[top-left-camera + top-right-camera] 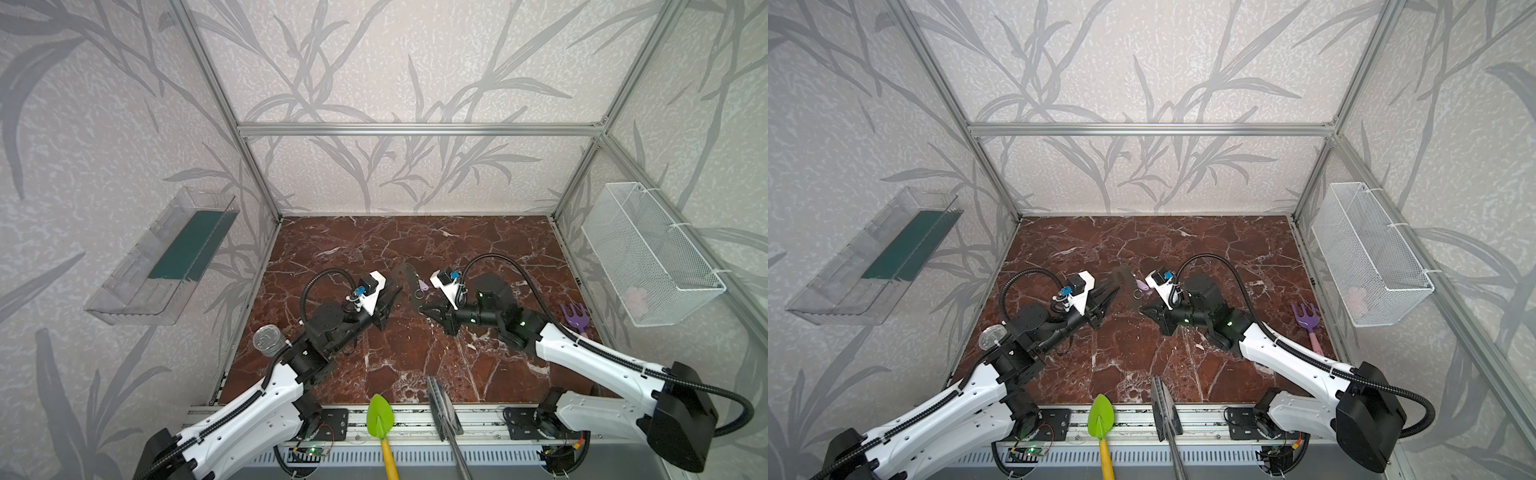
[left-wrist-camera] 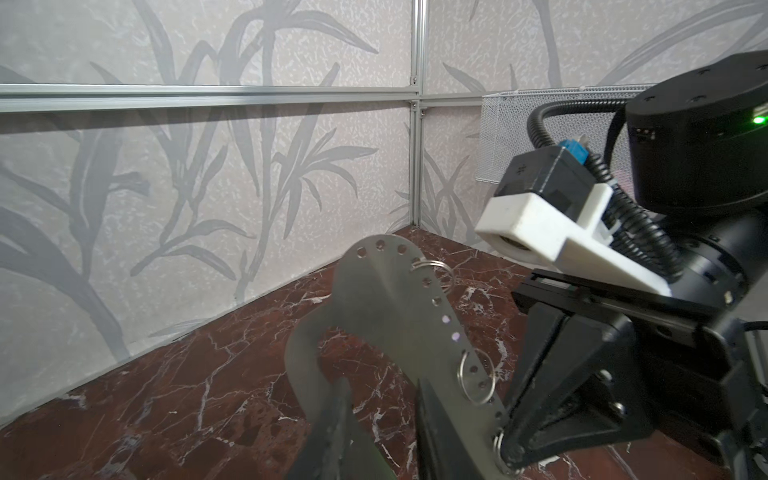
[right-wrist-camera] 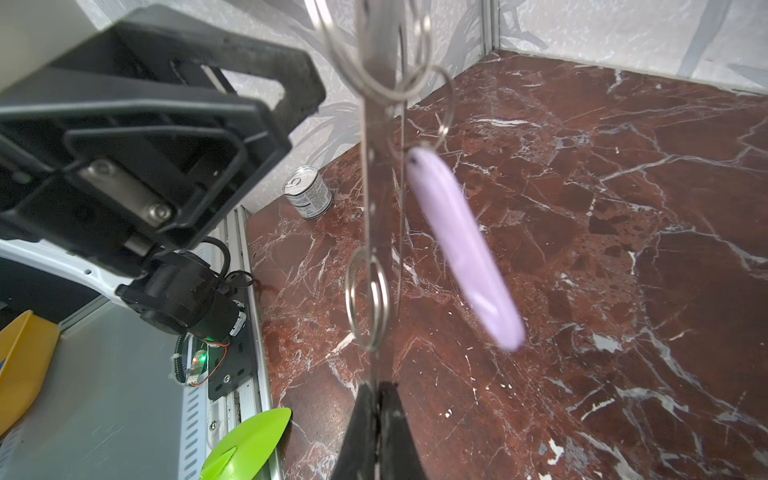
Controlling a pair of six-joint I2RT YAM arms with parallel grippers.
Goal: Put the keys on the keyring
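Pinching the keyring [image 2: 399, 316] by its lower edge, the right gripper [image 3: 376, 399] holds it upright, long axis vertical above its tips. The lilac key [image 3: 461, 245] dangles alongside. The left gripper [image 2: 380, 419], jaws parted, stands clear of the tag, to its left.

Around the keyring [image 2: 386, 299]: one lilac key [image 3: 463, 245] hanging on it, three wire rings [image 2: 476, 376] through its edge holes. Left of it, one can [image 1: 268, 340]. Right, one purple rake [image 1: 575, 316]. Nearer than it, one green trowel [image 1: 379, 419]. Two grippers.
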